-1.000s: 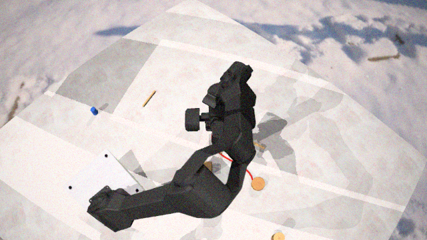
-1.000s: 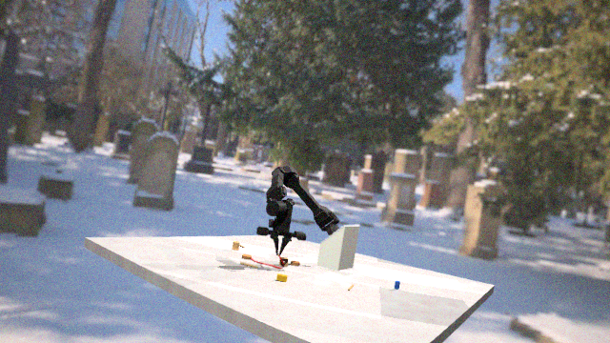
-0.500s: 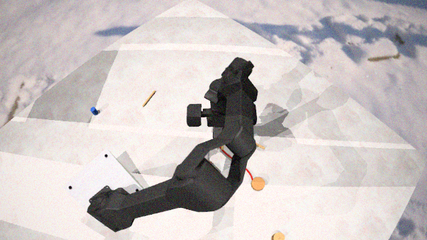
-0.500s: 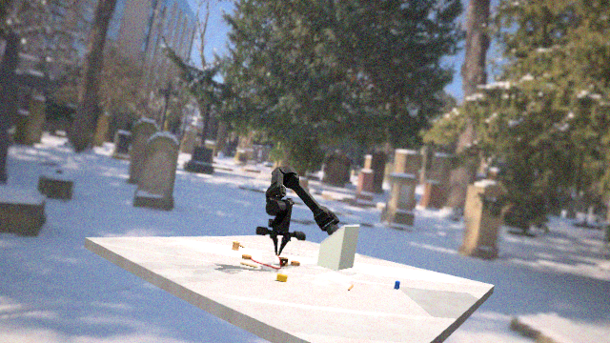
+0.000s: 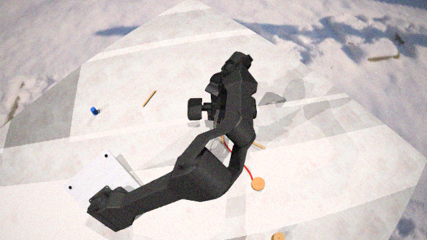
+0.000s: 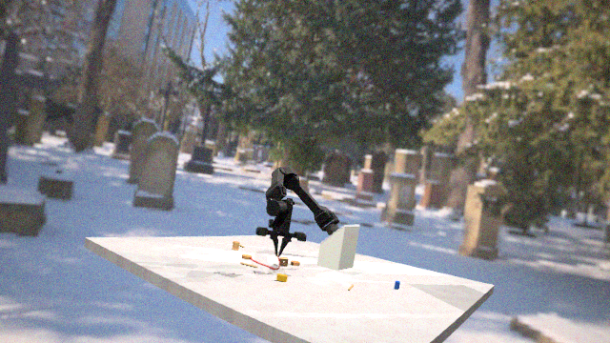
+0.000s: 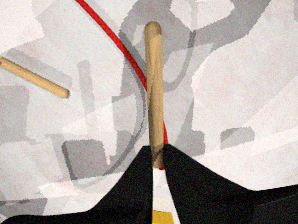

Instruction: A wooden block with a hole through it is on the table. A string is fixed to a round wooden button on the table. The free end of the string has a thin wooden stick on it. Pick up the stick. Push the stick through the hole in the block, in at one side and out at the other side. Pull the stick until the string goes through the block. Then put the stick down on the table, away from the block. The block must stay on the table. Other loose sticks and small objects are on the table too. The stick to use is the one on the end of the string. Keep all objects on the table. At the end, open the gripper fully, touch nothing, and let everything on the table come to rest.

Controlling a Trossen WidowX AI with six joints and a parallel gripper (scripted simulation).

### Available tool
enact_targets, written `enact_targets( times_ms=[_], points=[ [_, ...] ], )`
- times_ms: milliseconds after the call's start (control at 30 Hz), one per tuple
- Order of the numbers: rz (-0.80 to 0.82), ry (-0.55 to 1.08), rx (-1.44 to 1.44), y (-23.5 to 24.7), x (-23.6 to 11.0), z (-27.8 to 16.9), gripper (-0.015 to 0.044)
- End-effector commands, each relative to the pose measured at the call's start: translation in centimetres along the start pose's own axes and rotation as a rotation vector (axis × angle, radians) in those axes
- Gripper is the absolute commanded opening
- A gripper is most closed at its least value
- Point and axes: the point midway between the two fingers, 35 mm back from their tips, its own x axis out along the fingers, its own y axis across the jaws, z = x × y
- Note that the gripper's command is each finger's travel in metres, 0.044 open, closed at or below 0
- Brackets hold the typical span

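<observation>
Wooden stick between closed jaws

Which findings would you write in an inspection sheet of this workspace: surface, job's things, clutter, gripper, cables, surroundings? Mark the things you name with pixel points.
Surface: pale table (image 6: 286,305), shadows across it.
Job's things: string stick (image 7: 155,85) raised, with red string (image 5: 248,171) (image 6: 262,264) (image 7: 112,40) at its gripped end; the string runs to the round wooden button (image 5: 258,183) (image 6: 246,256). Wooden block (image 6: 283,259) on the table beneath the gripper.
Clutter: loose stick (image 5: 149,99) (image 6: 351,287); second loose stick (image 5: 259,145) (image 7: 37,78); blue cylinder (image 5: 94,111) (image 6: 396,285); yellow piece (image 6: 282,277) (image 7: 162,217).
Gripper: gripper (image 6: 277,255) (image 7: 156,151) shut on the string stick.
Cables: nothing seen.
Surroundings: snowy ground (image 6: 86,286), gravestones (image 6: 161,167), trees (image 6: 334,71).
</observation>
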Motion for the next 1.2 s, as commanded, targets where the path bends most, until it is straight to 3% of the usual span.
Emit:
enact_targets(
  times_ms=[0, 1167],
  points=[
    [-0.001, -0.002, 0.002, -0.1, 0.1, -0.7, 0.0],
    [-0.001, 0.006, 0.003, -0.4, 0.3, -4.2, 0.0]
  ],
)
